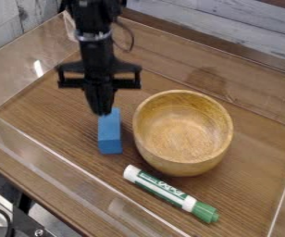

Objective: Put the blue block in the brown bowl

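Note:
The blue block (pixel 109 134) rests on the wooden table just left of the brown bowl (pixel 183 131), which stands upright with nothing in it. My gripper (pixel 103 106) points straight down above the block's far end. Its dark fingers (pixel 101 97) are pressed together into one narrow point at the block's top edge. Nothing shows between them, and the block looks to be sitting on the table rather than hanging from them.
A white marker with a green cap (pixel 170 193) lies in front of the bowl near the front edge. A clear wall (pixel 58 190) runs around the table, and the arm's black cables hang at the back left.

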Tool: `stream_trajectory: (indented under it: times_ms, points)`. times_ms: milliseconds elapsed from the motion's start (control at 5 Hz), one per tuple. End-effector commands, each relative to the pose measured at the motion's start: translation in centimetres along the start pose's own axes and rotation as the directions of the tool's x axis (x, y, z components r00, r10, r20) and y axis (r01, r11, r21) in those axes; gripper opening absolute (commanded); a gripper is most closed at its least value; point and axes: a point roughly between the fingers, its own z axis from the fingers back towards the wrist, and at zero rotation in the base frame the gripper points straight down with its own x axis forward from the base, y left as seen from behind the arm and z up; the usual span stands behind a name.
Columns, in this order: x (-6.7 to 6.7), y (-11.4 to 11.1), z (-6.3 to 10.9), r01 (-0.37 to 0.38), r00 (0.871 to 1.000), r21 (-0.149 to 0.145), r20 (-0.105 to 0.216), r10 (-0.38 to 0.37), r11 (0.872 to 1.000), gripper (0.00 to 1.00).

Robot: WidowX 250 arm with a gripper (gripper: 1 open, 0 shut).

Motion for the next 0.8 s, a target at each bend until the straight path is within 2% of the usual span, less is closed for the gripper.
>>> stream_trajectory:
  times_ms: [0,200,400,600]
  points:
    - [0.6,-0.9,4.4,0.042,0.997,-0.026,0.063,-0.04,0.999,0.0]
    - [0.6,-1.1,6.2,0.063,0.996,-0.041,0.072,-0.06,0.997,0.0]
    - [0.5,-1.1,5.1,0.069,0.995,-0.052,0.077,-0.065,0.996,1.0]
    - [0.4,-1.1,4.3,0.077,0.994,-0.06,0.083,-0.072,0.995,1.0]
